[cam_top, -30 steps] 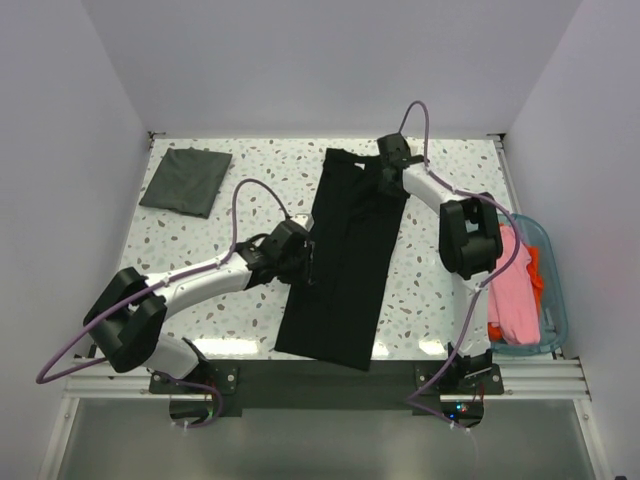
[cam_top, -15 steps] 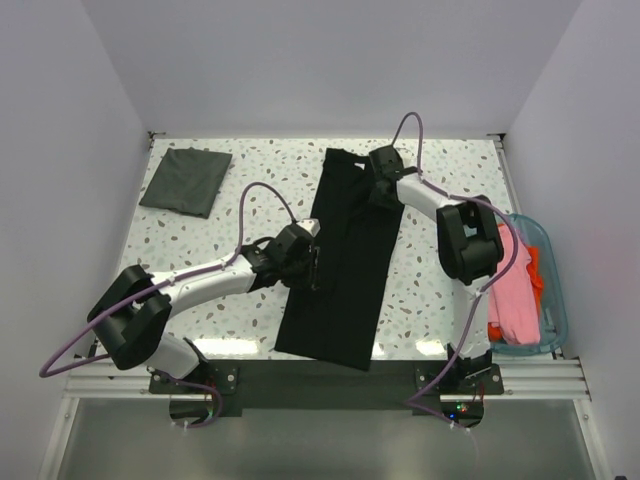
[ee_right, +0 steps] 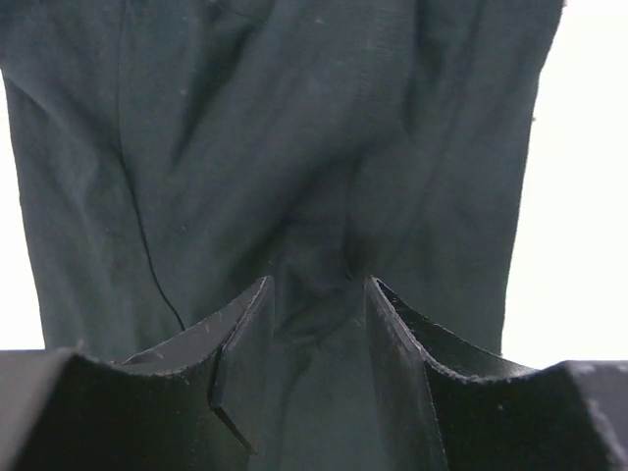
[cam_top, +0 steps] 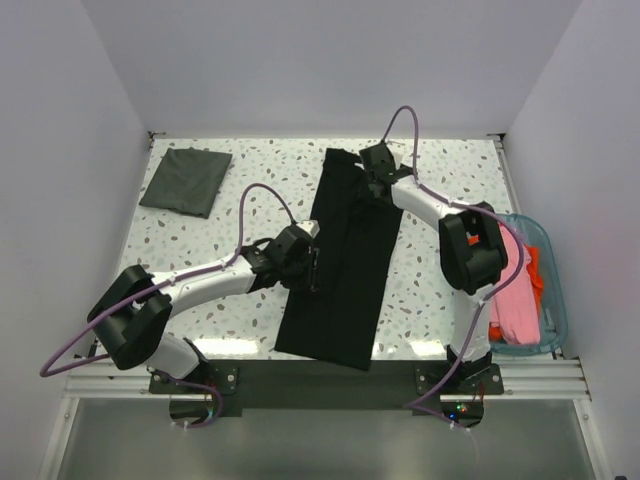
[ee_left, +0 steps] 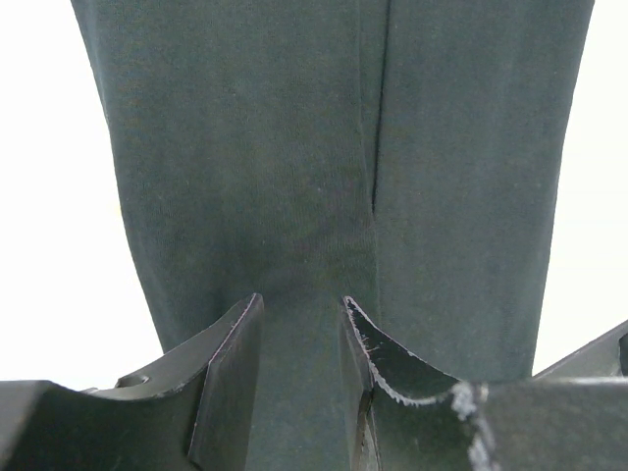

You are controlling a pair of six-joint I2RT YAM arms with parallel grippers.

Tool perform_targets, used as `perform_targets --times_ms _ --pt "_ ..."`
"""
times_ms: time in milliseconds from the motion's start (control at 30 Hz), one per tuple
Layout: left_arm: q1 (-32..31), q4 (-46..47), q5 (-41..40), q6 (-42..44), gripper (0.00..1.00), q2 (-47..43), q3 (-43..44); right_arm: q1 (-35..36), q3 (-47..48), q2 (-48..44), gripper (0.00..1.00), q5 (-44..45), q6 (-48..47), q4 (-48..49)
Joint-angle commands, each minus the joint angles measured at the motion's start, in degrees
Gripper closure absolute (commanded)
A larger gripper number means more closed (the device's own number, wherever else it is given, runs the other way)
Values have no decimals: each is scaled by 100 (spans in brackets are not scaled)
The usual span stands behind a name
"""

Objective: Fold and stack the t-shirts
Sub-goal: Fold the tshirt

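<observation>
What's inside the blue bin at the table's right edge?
A pink t-shirt and an orange t-shirt lie in the blue bin. Anything beneath them is covered, and the right arm hides the bin's left side.

The black t-shirt lies as a long, narrow strip across the desk. The dark grey t-shirt sits folded square at the far left. The pink t-shirt and the orange t-shirt are bunched at the right.

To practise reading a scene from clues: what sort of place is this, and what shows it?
Probably a robotics lab test cell: plain white walls enclose a speckled table, and robot arms on a metal rail handle a black t-shirt.
</observation>
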Motion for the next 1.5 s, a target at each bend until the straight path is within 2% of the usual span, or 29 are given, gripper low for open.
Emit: perform_targets --times_ms 0,400,533,567,667,1000,1200,1333,1467 --pt "-17 124 16 152 59 -26 -6 33 416 329 54 120 144 135" --pt "-17 89 -45 152 59 -44 -33 33 777 875 57 146 135 -68" --pt "-17 80 -45 152 59 -35 -33 25 724 779 78 234 135 -77" --pt "-8 71 -45 144 59 -35 -15 25 707 700 90 243 135 -77" --pt "-8 62 -89 144 60 -62 -15 25 636 481 100 331 127 -111" --pt "-8 53 -133 135 59 -132 -50 112 162 -486 100 621 56 -270" --pt "-8 71 -116 135 59 -211 -85 183 -189 -663 100 709 214 -358" --pt "-8 71 -107 152 59 -272 -121 183 -427 -584 92 534 346 -253" --pt "1 27 -55 152 59 -378 -156 227 -515 -514 65 524 373 -348"
